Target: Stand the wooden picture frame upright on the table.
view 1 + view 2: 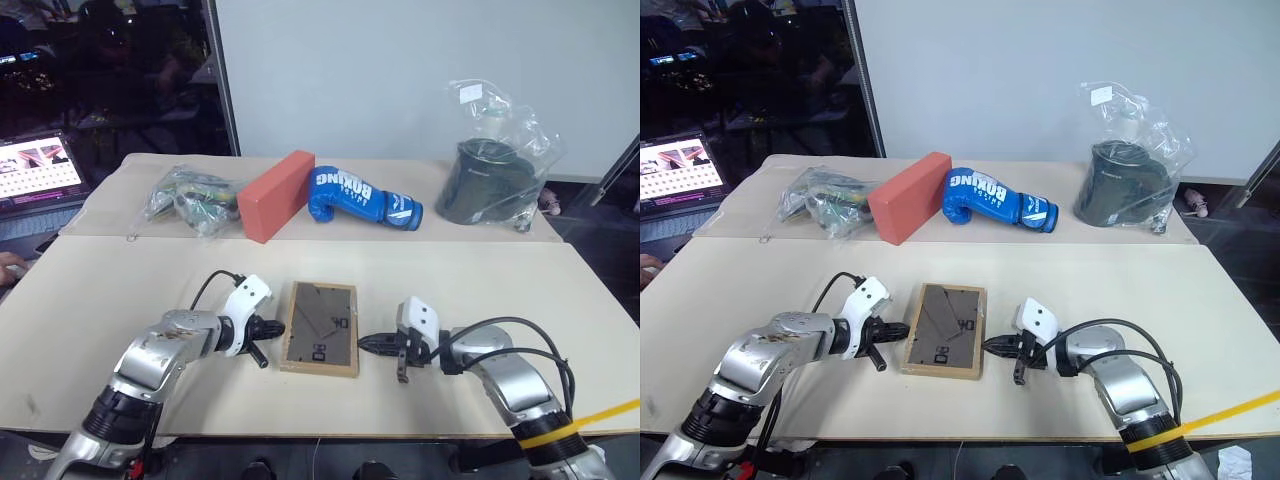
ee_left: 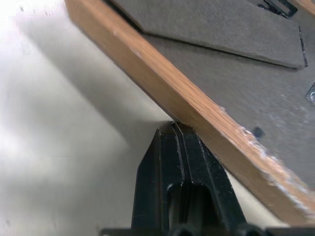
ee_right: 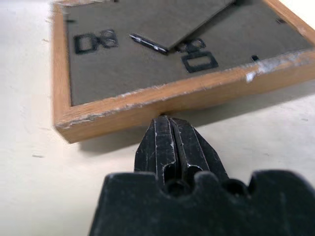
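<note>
Plastic bag, far left (image 1: 192, 198): clear, crumpled, greenish contents, at the far side of the table (image 1: 120, 300)
Orange-red block (image 1: 277, 195): just right of that bag, lying at an angle
Blue boxing glove (image 1: 360, 198): right of the block, white lettering on it, touching or almost touching the block's end
Bagged dark object (image 1: 490, 175): far right corner, wrapped in clear plastic
Left gripper (image 1: 270, 329): fingers pressed together with nothing between them, tips at the left long edge of the frame; in the left wrist view the tips meet the wood rim low on its side
Wooden picture frame (image 1: 320, 328): lying flat near the table's front edge, between the two grippers, grey-brown backing up, the stand flap folded against it
Right gripper (image 1: 366, 343): clenched on nothing, tips at the frame's right edge near its front corner; in the right wrist view they sit right at the base of the rim
Laptop (image 1: 38, 168): open, lit screen, beyond the table's left end
</note>
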You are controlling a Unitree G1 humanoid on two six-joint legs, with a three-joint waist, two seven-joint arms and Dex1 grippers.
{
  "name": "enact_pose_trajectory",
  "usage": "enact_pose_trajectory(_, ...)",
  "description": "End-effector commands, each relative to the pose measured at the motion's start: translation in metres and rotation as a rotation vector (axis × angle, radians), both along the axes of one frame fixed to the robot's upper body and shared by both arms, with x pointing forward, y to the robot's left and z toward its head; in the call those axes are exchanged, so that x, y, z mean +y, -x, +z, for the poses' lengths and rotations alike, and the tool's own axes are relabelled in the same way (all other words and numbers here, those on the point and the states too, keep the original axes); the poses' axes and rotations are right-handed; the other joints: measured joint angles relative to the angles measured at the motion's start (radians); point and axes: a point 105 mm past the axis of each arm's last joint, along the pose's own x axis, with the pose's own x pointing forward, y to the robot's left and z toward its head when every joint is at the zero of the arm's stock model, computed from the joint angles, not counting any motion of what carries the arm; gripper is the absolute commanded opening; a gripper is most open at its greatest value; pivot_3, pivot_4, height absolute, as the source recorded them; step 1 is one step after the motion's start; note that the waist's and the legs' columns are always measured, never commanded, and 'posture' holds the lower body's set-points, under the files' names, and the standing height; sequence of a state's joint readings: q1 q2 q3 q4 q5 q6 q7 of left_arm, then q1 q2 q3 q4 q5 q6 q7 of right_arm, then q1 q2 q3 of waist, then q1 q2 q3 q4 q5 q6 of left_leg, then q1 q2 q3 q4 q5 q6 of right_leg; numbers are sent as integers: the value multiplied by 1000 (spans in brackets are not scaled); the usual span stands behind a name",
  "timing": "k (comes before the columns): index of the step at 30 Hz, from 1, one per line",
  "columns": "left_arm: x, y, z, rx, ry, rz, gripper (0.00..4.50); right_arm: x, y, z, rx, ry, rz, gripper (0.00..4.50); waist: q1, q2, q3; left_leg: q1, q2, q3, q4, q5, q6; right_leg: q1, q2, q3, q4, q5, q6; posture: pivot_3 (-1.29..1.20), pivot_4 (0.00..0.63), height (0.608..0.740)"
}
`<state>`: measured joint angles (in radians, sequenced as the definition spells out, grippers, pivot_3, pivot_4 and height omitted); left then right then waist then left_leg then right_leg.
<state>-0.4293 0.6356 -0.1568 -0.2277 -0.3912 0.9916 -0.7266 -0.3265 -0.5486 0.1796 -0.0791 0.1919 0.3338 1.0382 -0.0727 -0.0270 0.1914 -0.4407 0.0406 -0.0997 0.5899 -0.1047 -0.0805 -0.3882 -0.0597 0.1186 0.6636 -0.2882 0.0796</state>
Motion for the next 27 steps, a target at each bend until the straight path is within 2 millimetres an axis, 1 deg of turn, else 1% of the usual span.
enact_pose_trajectory(1,11,3,5,70,80,50,26,-9,-9,16,-79,19,-50,0,1,0,0,0,0,0,0,0,0,0,0,0,0,0,0,0,150,727)
enact_pose_trajectory(3,25,-3,21,85,186,134,26,-24,-17,21,-117,52,-94,0,3,0,0,0,0,0,0,0,0,0,0,0,0,0,0,0,150,727)
enact_pose_trajectory(4,34,-2,23,112,189,169,262,-31,-20,24,-137,67,-108,0,3,0,0,-1,0,0,0,0,0,-1,0,0,0,0,0,0,150,727)
enact_pose_trajectory(5,42,1,24,174,197,200,525,-36,-23,27,-159,83,-118,0,3,0,0,-1,0,0,0,0,0,-1,0,-1,0,0,0,0,150,727)
enact_pose_trajectory(6,56,2,21,255,173,268,680,-41,-24,31,-190,99,-117,0,3,0,0,-1,0,0,0,0,0,-1,0,-1,0,0,0,0,150,727)
enact_pose_trajectory(7,63,4,25,325,230,309,1007,-44,-25,34,-215,113,-110,0,3,0,0,-2,0,0,0,0,0,-1,0,-1,0,0,0,0,150,727)
enact_pose_trajectory(9,61,12,34,443,361,272,1705,-46,-27,37,-246,121,-99,0,1,0,0,-1,0,0,0,0,0,-1,0,-1,0,0,0,0,150,727)
enact_pose_trajectory(10,55,15,37,500,426,224,1978,-46,-27,36,-249,119,-88,0,2,0,0,-1,0,0,0,0,0,-1,0,-1,0,0,0,0,150,727)
enact_pose_trajectory(12,47,22,35,590,480,154,2739,-43,-25,31,-260,144,-55,0,2,0,0,-1,0,0,0,0,0,-1,0,-1,-1,-1,1,0,150,727)
enact_pose_trajectory(14,39,28,26,643,457,129,3432,-39,-23,24,-258,161,-23,0,3,0,0,-1,0,0,-1,0,0,-1,0,-1,-1,-1,1,0,150,727)
enact_pose_trajectory(15,36,30,20,661,431,129,3704,-37,-22,22,-257,163,-9,0,3,0,0,-1,0,0,-1,0,0,-1,0,-1,-1,-1,1,0,150,727)
enact_pose_trajectory(17,27,35,4,707,377,132,4478,-28,-17,19,-244,146,20,0,4,0,0,-1,0,0,-1,0,0,-1,0,-1,-1,0,1,0,150,727)
enact_pose_trajectory(20,15,38,-6,740,364,121,4478,-22,-9,8,-230,183,66,0,11,1,-1,0,-1,0,0,0,0,1,-1,-1,0,0,1,0,150,727)
enact_pose_trajectory(22,3,35,-24,760,318,160,4478,-14,0,1,-197,153,82,0,20,1,-2,0,-1,0,1,0,0,2,-1,-1,0,0,1,0,150,727)
enact_pose_trajectory(23,-5,37,-30,774,306,147,4478,-11,3,-2,-183,144,88,0,31,3,-7,0,-1,0,1,0,0,2,-1,-1,-1,0,1,0,150,727)
enact_pose_trajectory(27,-29,42,-39,808,304,105,4478,-5,9,-5,-163,116,83,0,45,7,-17,1,-4,-1,1,0,0,7,-3,0,-4,-2,3,0,150,727)
